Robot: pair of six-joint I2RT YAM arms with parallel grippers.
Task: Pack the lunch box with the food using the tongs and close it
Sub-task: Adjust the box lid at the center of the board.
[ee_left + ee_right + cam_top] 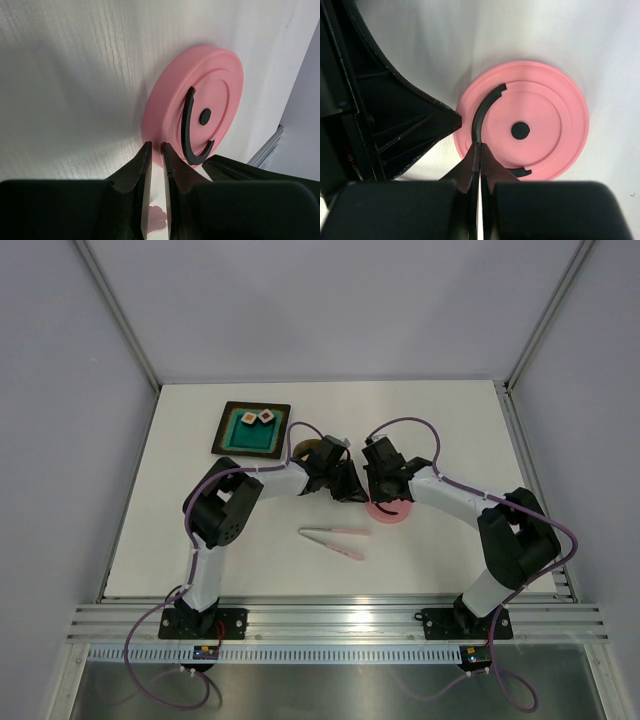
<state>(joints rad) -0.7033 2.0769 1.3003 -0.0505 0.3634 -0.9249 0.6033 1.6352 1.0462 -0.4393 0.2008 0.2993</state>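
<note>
2 grippers at pink lid (522,127)
Closed right gripper (480,146) tips at lid's black handle (479,112); left gripper (156,146) narrowly parted beside lid.

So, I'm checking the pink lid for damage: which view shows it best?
Right wrist: the lid faces the camera nearly whole, with only its near edge behind the fingers. The left wrist sees it obliquely; the top view shows it small and partly hidden.
</note>
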